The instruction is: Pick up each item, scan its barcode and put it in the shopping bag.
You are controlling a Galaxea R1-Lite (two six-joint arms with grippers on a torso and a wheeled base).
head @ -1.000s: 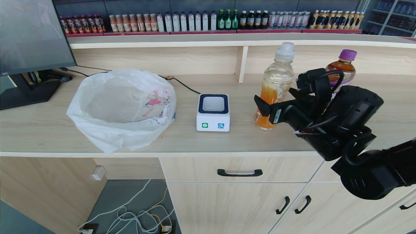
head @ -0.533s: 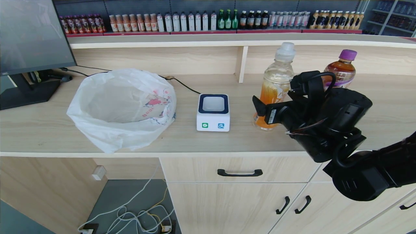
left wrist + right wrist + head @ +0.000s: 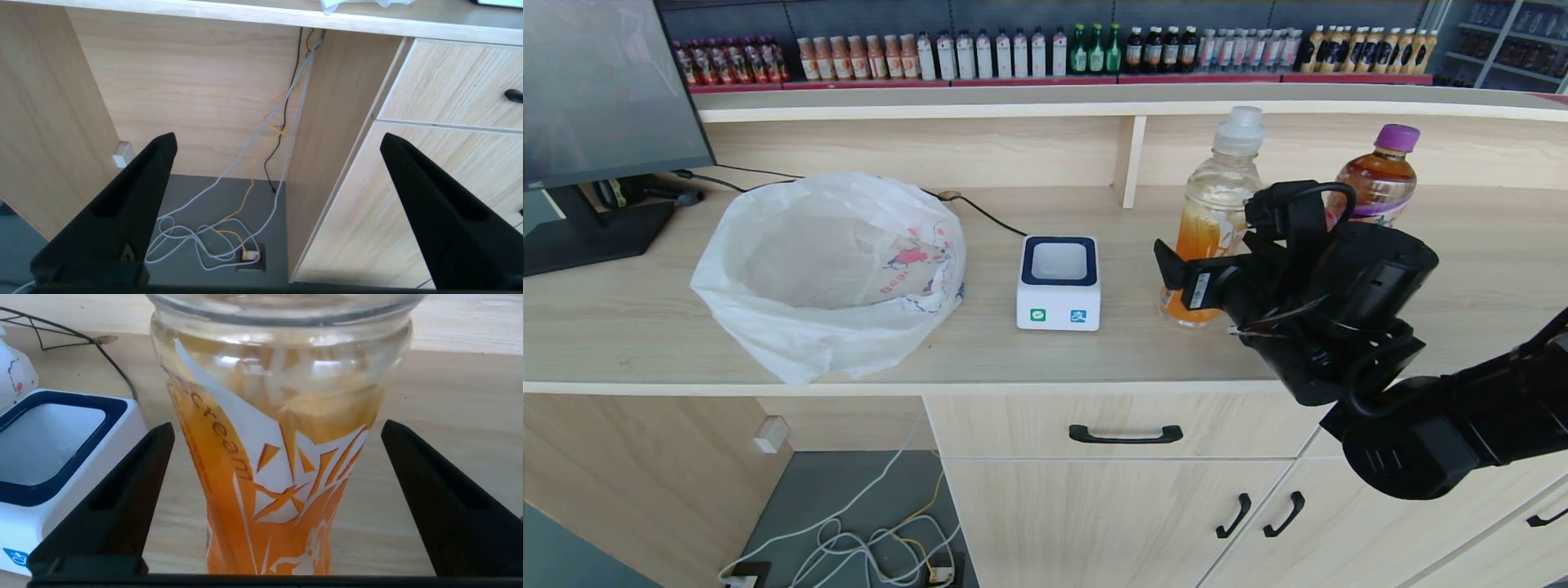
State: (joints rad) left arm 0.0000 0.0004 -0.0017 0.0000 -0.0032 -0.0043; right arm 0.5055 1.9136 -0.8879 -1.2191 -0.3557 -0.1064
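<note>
Over the counter (image 3: 645,327), right of the shopping bag (image 3: 833,269), the right gripper (image 3: 274,539) has crept left toward the orange bottle (image 3: 1217,204), with fingers spread at both its sides. The bottle stands upright beside the scanner (image 3: 1058,282), cap upward. The left gripper (image 3: 270,220), also spread, hangs above counter height.

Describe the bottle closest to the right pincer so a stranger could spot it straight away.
On the wooden counter, look right of the white scanner box at its middle, where two bottles stand. It is the nearer bottle, just ahead of the open right pincer. It has a pale cap and orange label; the bottle behind has a purple cap.
</note>
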